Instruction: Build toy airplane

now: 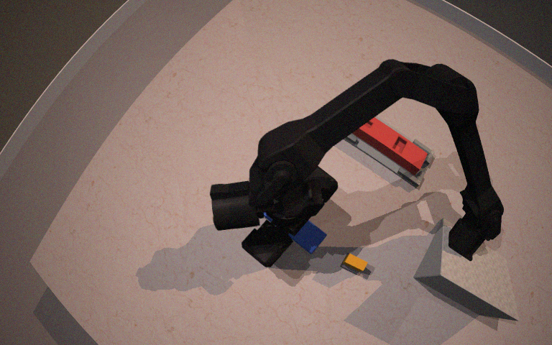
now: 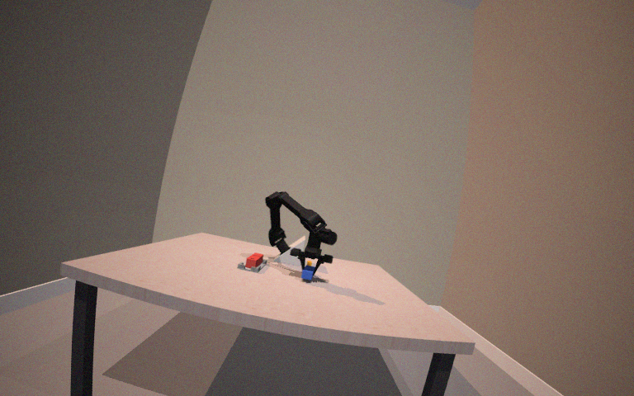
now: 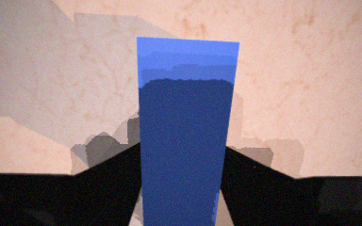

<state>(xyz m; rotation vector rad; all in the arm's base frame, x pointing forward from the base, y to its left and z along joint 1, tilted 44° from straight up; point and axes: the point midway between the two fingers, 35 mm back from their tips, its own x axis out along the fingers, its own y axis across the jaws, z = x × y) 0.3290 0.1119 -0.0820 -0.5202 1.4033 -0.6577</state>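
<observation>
The red fuselage [image 1: 382, 134] [image 2: 254, 260] lies lengthwise in the grey cradle [image 1: 378, 157], with two socket openings on its top; the arm partly covers one end in the top view. My gripper [image 2: 309, 272] [image 3: 180, 147] is shut on the blue wing [image 1: 310, 236] [image 2: 307, 275] [image 3: 184, 113], with a finger on each long side. The wing is low over the table; whether it touches is hidden. The wing's tab is not visible. The orange tail fin [image 1: 356, 262] [image 2: 309, 263] sits in a small dark grey holder [image 1: 368, 272], apart from the wing's end.
A grey wedge-shaped block [image 1: 456, 295] with a pale textured sloping face stands near the arm's base, beyond the tail fin. The arm arches over the table [image 1: 203, 121] [image 2: 196, 275] and past one end of the cradle. The table's curved edge is at the left in the top view.
</observation>
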